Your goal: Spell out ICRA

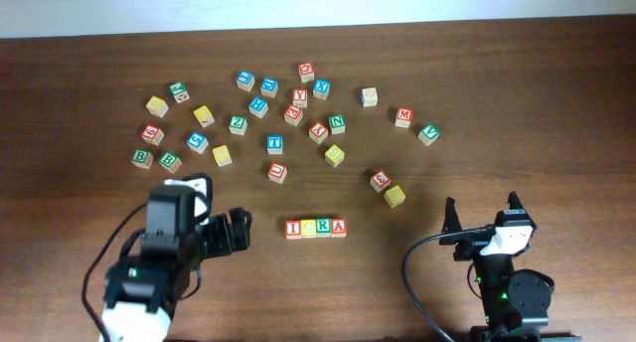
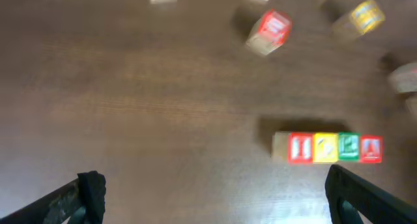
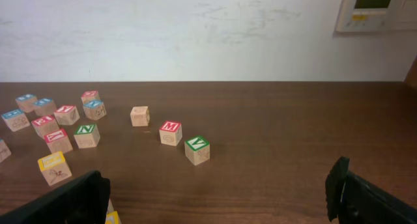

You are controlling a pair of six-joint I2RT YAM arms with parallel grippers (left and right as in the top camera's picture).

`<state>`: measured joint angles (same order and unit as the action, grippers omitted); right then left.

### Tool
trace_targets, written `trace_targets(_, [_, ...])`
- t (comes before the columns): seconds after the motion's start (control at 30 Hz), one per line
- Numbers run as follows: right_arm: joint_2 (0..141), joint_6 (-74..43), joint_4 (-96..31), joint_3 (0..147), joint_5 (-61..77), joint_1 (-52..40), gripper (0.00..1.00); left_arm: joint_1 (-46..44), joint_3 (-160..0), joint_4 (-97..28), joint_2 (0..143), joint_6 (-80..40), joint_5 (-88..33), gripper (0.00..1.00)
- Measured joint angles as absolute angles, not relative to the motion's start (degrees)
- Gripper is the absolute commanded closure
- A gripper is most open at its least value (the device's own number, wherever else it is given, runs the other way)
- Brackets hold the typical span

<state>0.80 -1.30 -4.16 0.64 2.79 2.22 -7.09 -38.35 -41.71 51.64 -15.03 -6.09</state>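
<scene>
The task looks done: the row of small coloured wooden letter cubes (image 1: 316, 228) reading ICRA lies on the brown counter (image 1: 497, 84) just beside the left claw (image 1: 237, 233), gaping empty like the right claw (image 1: 482, 211).

Even indoor light, soft shadows, left wrist view blurred, others sharp

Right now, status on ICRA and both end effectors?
Left end effector open, empty. Right end effector open, empty. ICRA row lined up, cubes touching. Loose letter cubes apart from it.
</scene>
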Motion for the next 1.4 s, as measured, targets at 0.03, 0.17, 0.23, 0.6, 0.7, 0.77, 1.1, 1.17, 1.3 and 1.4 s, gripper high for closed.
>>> trace_targets(0.03, [0.8,-1.3,-4.16,0.64,2.76,2.22,0.02,-6.24,-36.32,-40.23,49.58,-13.47,-7.22,0.01])
trace_targets(0.17, [0.73,-1.3,-4.16,0.64,2.76,2.24,0.02,-3.33,-26.11,-31.99,36.56,-10.2,-10.04,0.01])
trace_targets(0.23, [0.69,-1.26,-4.16,0.64,2.79,2.26,0.02,-3.01,-20.36,-27.66,30.61,-9.61,-10.59,0.01])
trace_targets(0.6, [0.69,-1.3,-4.16,0.64,2.79,2.26,0.02,-0.56,-4.75,-11.05,12.01,-8.78,-13.76,0.01])
trace_targets(0.7, [0.69,-1.3,-4.16,0.64,2.79,2.26,0.02,-0.54,-1.93,-2.44,8.88,-8.73,-14.15,0.01])
trace_targets(0.77, [0.69,-1.3,-4.16,0.64,2.79,2.26,0.02,-0.56,-1.06,1.1,7.11,-8.73,-14.2,0.01])
trace_targets(1.1, [0.69,-1.28,-4.16,0.64,2.79,2.26,0.02,-0.56,-0.78,-2.5,0.82,-8.73,-11.92,0.01])
trace_targets(1.17, [0.69,-1.32,-4.16,0.64,2.79,2.26,0.02,-0.56,-0.73,-3.38,0.84,-8.71,-11.38,0.01])
trace_targets(1.3, [0.69,-1.32,-4.16,0.64,2.76,2.26,0.02,-0.56,-0.73,-3.55,0.84,-8.73,-10.02,0.01])
trace_targets(1.4, [0.69,-1.32,-4.16,0.64,2.79,2.26,0.02,-0.56,-0.73,-3.73,0.84,-8.73,-8.49,0.01])
